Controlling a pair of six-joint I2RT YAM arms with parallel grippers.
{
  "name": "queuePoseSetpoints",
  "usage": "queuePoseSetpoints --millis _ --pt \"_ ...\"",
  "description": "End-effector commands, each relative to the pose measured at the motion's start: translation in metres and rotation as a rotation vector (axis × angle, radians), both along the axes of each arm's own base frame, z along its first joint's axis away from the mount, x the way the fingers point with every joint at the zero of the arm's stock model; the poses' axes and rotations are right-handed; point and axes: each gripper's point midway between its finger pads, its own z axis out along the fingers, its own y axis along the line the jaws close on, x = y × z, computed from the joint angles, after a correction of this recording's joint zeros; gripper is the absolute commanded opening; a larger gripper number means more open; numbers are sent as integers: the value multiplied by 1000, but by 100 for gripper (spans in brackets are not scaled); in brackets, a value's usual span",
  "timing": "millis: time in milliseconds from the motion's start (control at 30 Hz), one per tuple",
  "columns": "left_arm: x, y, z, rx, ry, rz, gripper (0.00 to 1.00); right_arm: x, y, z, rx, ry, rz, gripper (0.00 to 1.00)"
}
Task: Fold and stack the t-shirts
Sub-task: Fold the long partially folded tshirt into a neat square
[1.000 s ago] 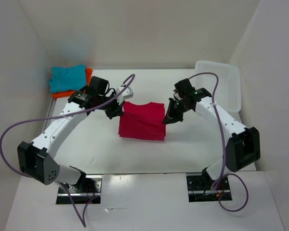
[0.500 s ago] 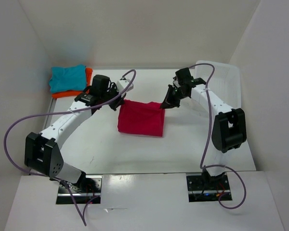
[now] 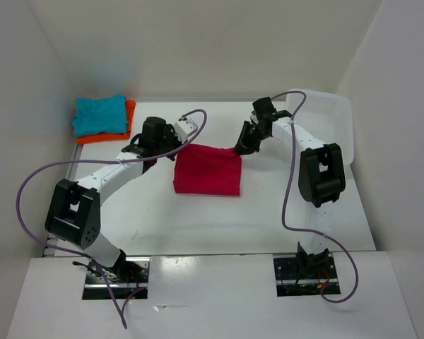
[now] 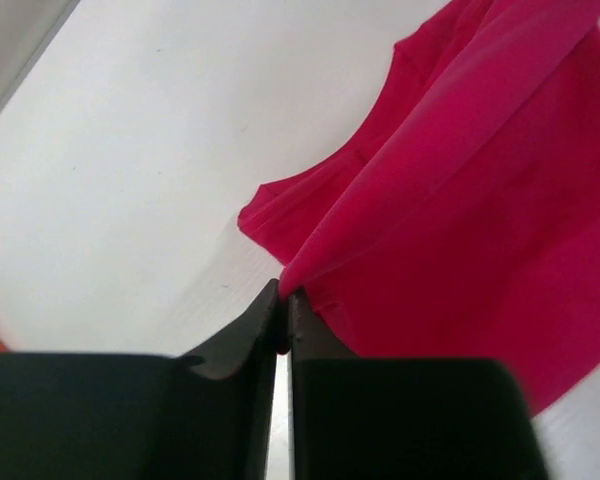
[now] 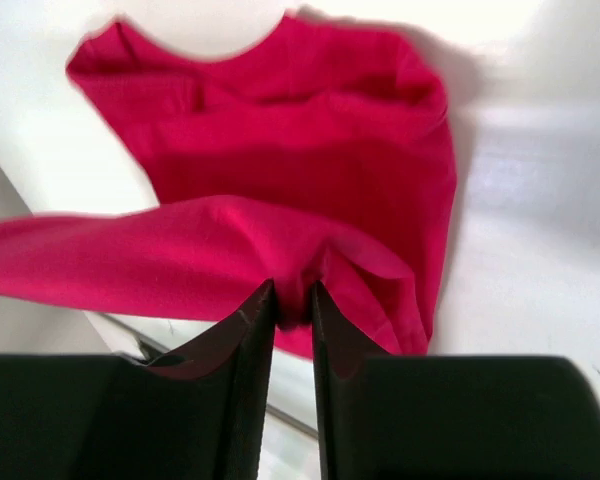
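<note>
Pink-red t-shirt (image 3: 207, 173) is lying on the tabletop (image 3: 198, 220). I am clamping its far corners, one in my left end effector (image 4: 284, 305), one in my right end effector (image 5: 292, 302).

You get bright, even light from overhead in the top view, with only faint, soft shadows on the white table (image 3: 198, 226). Your wrist views are softer: the pink-red t-shirt (image 5: 280, 150) smears at its edges, and the dark fingers (image 4: 242, 338) sit blurred up close.

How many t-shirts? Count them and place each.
3: pink-red t-shirt mid-table; teal t-shirt stacked on orange t-shirt in the far left corner. Others could hide beneath.
</note>
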Motion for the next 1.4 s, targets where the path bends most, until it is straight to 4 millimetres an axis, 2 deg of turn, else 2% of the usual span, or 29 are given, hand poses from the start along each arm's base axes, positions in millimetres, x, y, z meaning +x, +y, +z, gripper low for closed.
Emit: queuePoseSetpoints --millis 0,33,67,100,167,233,267,333,367,400,433,500,533,567,633,700,767,800,833,967,1067,1100,1133,1167,1200,1233,1267,1300,1367 --pt "21 7 7 26 -135 23 7 40 -13 5 -39 -115 -39 29" --pt "24 10 0 48 -143 28 23 48 -14 9 -46 -134 -46 31" --pt "29 12 3 44 -180 45 37 56 -23 6 -84 -148 -67 39" --pt "27 16 -11 71 -174 49 53 60 -26 8 -100 -165 -79 41" --pt "30 22 -17 128 -209 44 78 72 -31 23 -127 -227 -95 45" --pt "32 28 -16 163 -223 61 84 77 -38 38 -160 -275 -115 48" --pt "32 32 -17 188 -209 68 87 75 -35 54 -163 -322 -108 48" --pt "29 39 -16 224 -182 82 88 62 -27 58 -196 -341 -84 44" --pt "33 38 -1 218 -196 84 88 57 -22 67 -193 -366 -76 40" --pt "31 33 0 211 -179 60 86 42 -7 52 -200 -334 -34 29" --pt "18 22 -3 176 -122 -10 86 38 0 48 -198 -333 -17 23" --pt "10 12 -6 149 -89 -68 85 30 8 25 -213 -279 -10 17" --pt "10 12 -6 134 -78 -57 85 31 9 16 -216 -256 -17 20" --pt "9 14 -11 117 -60 -22 85 29 14 9 -211 -234 -24 29" --pt "6 20 -18 111 -21 29 85 35 16 10 -199 -261 -29 50" --pt "1 22 -19 92 12 62 87 45 18 1 -207 -275 -27 53" --pt "-7 28 -33 69 75 130 88 56 20 -1 -230 -286 -9 57" --pt "-7 29 -29 48 78 159 88 62 20 -15 -246 -269 -11 58" --pt "-5 37 -29 23 93 199 88 67 22 -13 -249 -285 1 62" --pt "-6 50 -26 -117 194 308 90 78 21 -27 -289 -300 28 65" --pt "-19 43 -18 -202 311 263 90 92 20 -31 -319 -343 50 66" --pt "-32 38 -19 -207 373 235 91 92 20 -36 -326 -338 59 66" --pt "-30 38 -9 -210 369 210 91 97 21 -36 -329 -359 71 66" --pt "-37 42 -14 -196 415 206 92 95 23 -43 -322 -344 82 66" --pt "-39 39 -17 -197 444 198 92 100 26 -37 -313 -370 94 66" --pt "-39 45 -19 -202 469 199 92 102 26 -43 -320 -375 107 66" --pt "-40 46 -23 -209 521 198 93 100 28 -50 -315 -361 115 64" --pt "-40 49 -23 -244 555 188 93 103 28 -46 -316 -374 121 62" --pt "-41 47 -31 -264 616 173 93 102 28 -51 -324 -370 133 57"
